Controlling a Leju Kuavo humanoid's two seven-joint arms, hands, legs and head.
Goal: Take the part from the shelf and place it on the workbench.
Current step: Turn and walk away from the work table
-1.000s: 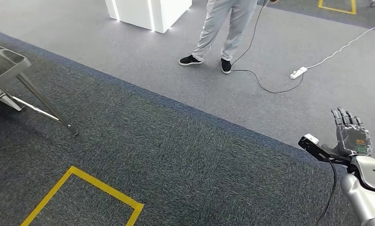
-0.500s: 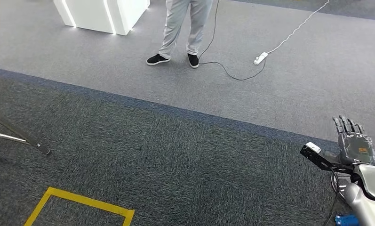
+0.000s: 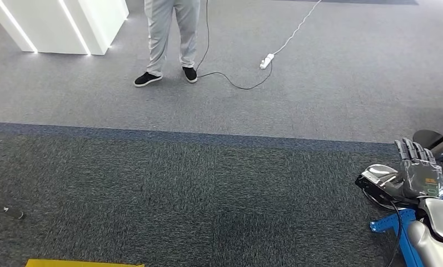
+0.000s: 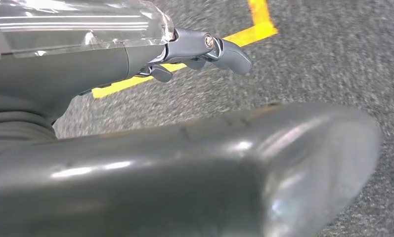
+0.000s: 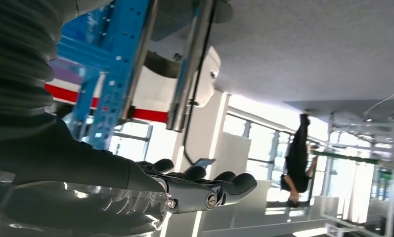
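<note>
Beside the blue shelf (image 3: 394, 225), the right hand (image 3: 419, 172) is spread, empty; the part's weight and hold cannot be judged.

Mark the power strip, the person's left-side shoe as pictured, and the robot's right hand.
power strip (image 3: 267, 60), head view, middle of its white body.
black shoe (image 3: 147, 79), head view, its upper.
right hand (image 3: 419, 172), head view, back of the hand.

At the lower right of the head view, the right arm (image 3: 433, 236) is showing a smooth silver shell, a black cable (image 3: 396, 222) trailing beside it. The right hand (image 3: 418, 172) is wearing clear film over its back, the dark grey fingers (image 3: 411, 149) bare, with a small orange and green label.
</note>
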